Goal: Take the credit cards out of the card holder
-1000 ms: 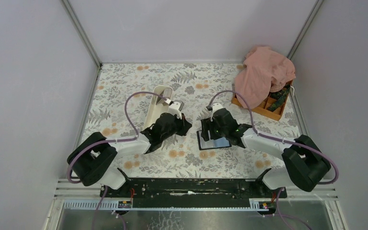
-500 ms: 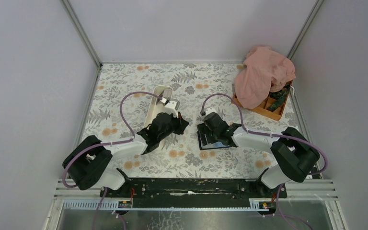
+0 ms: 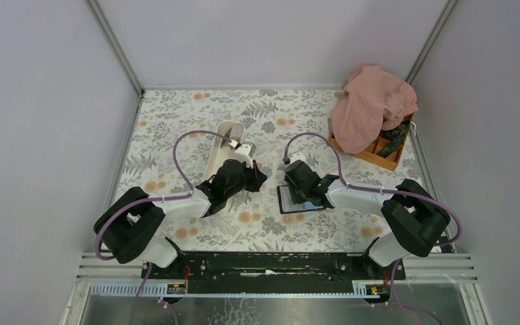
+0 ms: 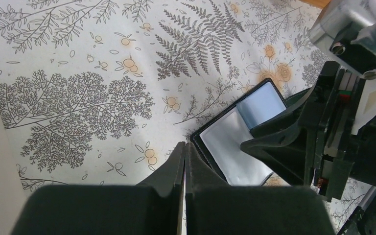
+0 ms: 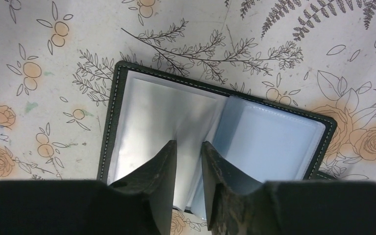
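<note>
Near the middle of the floral table, a little toward its near edge, the card holder lies opened flat. It shows a silvery page on one side and a pale blue page on the other.

The right gripper has come down over the last second and now sits directly on top of the holder. Its fingers, spread wide a moment ago, have drawn in to a narrow gap. In the right wrist view, the right gripper straddles the central fold of the card holder, where a glossy leaf seems to rise between the two tips. A slit of space shows between them, and I cannot tell whether they have caught a card edge.

The left gripper hovers just left of the holder, its fingers pressed together and holding nothing. The left wrist view shows this gripper just beside the black corner of the card holder; contact is unclear.

A long white tray lies behind the left arm. An orange compartment box sits at the table's far right corner, half covered by a pink cloth.

This looks like the start of the first pull. No card is out of the holder yet.
</note>
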You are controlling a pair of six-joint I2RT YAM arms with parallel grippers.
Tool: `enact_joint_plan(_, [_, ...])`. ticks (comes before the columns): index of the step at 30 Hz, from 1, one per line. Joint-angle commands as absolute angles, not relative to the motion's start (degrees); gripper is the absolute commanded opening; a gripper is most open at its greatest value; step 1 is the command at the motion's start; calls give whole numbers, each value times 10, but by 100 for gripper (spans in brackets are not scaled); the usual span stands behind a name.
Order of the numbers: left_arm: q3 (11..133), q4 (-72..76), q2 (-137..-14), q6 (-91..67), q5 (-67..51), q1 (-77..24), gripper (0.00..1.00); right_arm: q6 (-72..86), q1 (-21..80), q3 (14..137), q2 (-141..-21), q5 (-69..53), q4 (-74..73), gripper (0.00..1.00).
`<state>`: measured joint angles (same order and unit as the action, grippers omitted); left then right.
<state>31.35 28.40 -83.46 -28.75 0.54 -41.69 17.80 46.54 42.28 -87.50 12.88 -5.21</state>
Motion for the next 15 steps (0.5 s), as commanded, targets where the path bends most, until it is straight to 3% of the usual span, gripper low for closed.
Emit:
enact_joint_plan(1, [321, 300, -847, -292, -6, -413, 0, 182, 472, 429, -866, 152, -74, 28])
enact_joint_plan(3, [322, 301, -851, -292, -8, -412, 0, 182, 473, 428, -862, 154, -74, 21])
enact_joint_plan(9, [326, 301, -862, -293, -18, -413, 0, 189, 473, 426, -846, 165, -73, 12])
enact_joint_plan(12, [327, 306, -867, -294, -28, -412, 0, 194, 473, 424, -839, 173, -73, 2])
enact_joint_plan(15, [328, 308, -869, -294, -36, -412, 0, 195, 473, 422, -834, 174, -71, 0])
